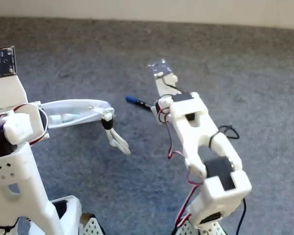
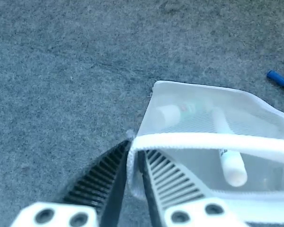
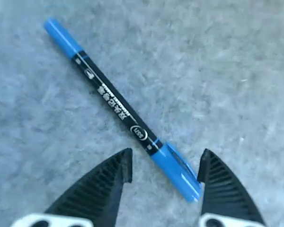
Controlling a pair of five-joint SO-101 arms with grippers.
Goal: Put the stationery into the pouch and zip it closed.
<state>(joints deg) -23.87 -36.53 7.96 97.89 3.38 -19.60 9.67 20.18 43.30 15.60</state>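
- Step in hand: picking up the last loose item. Two pieces already lie in the pouch (image 2: 255, 118), one is outside it, and the zip is not yet closed.
- Left gripper (image 2: 132, 158): its fingers are drawn narrow and pinch the white rim at one end of the pouch's mouth. The mouth appears to gape open beyond the pinch.
- Pouch contents: a white tube (image 2: 166, 115) and a white marker (image 2: 229, 158) rest inside, seen through the mesh.
- Blue pen (image 3: 118, 109): it lies flat on the grey carpet (image 1: 245, 68), apart from the pouch and just beyond the pouch's free end, below your right arm.
- Right gripper (image 3: 164, 161): it is spread wide with one finger on each side of the pen's blue end and grips nothing. You cannot tell whether the tips touch the carpet.
- Next move, as a judgement: close on the pen. The fingers straddle it near one end, so expect the long free part to droop or swing when you lift.
- After that, carry the pen to the open mouth and feed it in lengthwise, alongside the marker.
- A black-and-white tab (image 1: 118, 141) hangs from the pouch's free end. It is probably the zip pull, though that is not certain.
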